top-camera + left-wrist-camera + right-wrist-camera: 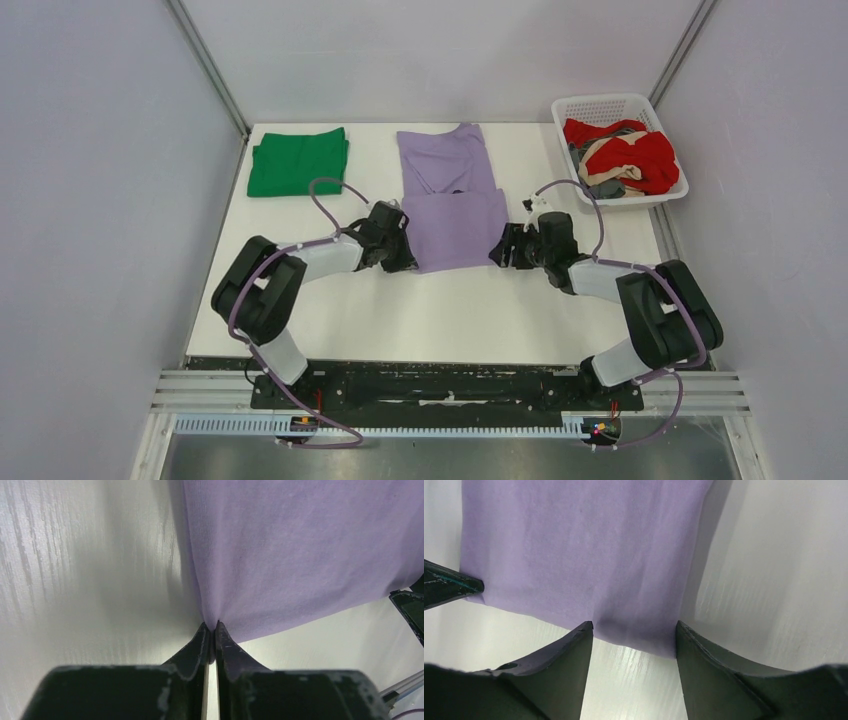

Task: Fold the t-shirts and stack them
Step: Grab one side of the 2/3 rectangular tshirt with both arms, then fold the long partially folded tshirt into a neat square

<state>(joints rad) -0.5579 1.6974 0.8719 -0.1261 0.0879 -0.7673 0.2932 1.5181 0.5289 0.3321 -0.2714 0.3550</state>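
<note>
The pale lavender t-shirt (pixel 450 200) lies flat at the table's middle, its near half folded up over the far half. My left gripper (pixel 408 240) is shut on the shirt's near left corner; in the left wrist view the cloth (pixel 300 545) is pinched between the closed tips (pixel 212 626). My right gripper (pixel 500 246) is open at the near right corner, and in the right wrist view its tips (pixel 634 626) straddle the shirt's edge (pixel 589 555) without gripping it. A folded green t-shirt (pixel 297 160) lies at the far left.
A white lattice basket (pixel 600 106) at the far right holds red (pixel 652 158), tan and grey shirts. White walls close in the table on three sides. The left gripper's tip shows at the left edge of the right wrist view (pixel 449 584).
</note>
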